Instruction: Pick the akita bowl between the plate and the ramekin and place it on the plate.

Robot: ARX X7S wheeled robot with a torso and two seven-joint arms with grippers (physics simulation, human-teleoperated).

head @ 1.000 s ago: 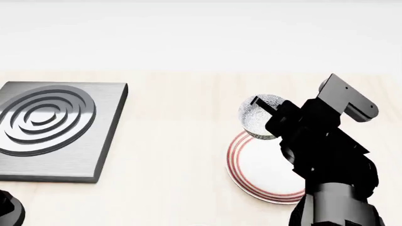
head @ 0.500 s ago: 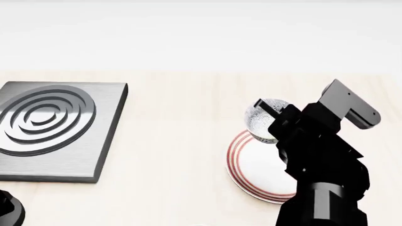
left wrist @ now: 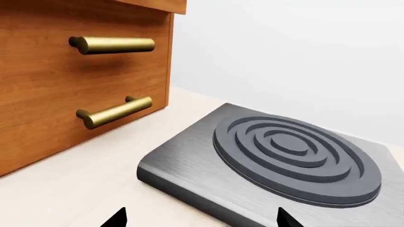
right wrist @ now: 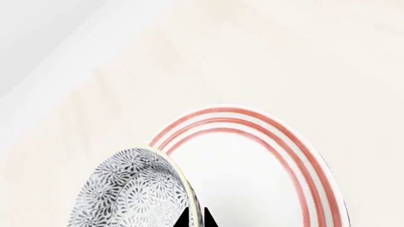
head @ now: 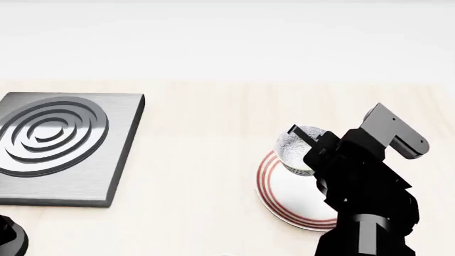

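Observation:
The grey-speckled akita bowl [head: 294,152] hangs tilted over the far left part of the red-ringed white plate [head: 288,192]. My right gripper [head: 304,140] is shut on its rim. From the right wrist, the two fingertips pinch the bowl's rim [right wrist: 197,221], with the speckled outside [right wrist: 132,194] on one side and the plate [right wrist: 265,161] beneath. The ramekin is out of view. My left gripper [left wrist: 198,220] is open above the counter, next to the grey ringed slab, holding nothing; only its base shows in the head view's bottom left corner.
A grey metal slab with raised concentric rings [head: 61,144] lies at the left of the pale wooden counter [head: 199,176]. The left wrist view shows that slab [left wrist: 290,156] and a wooden drawer front with two brass handles [left wrist: 113,45].
My right gripper has lowered the bowl and brought it a little nearer, so it now overlaps the plate's far edge. The left arm has not moved.

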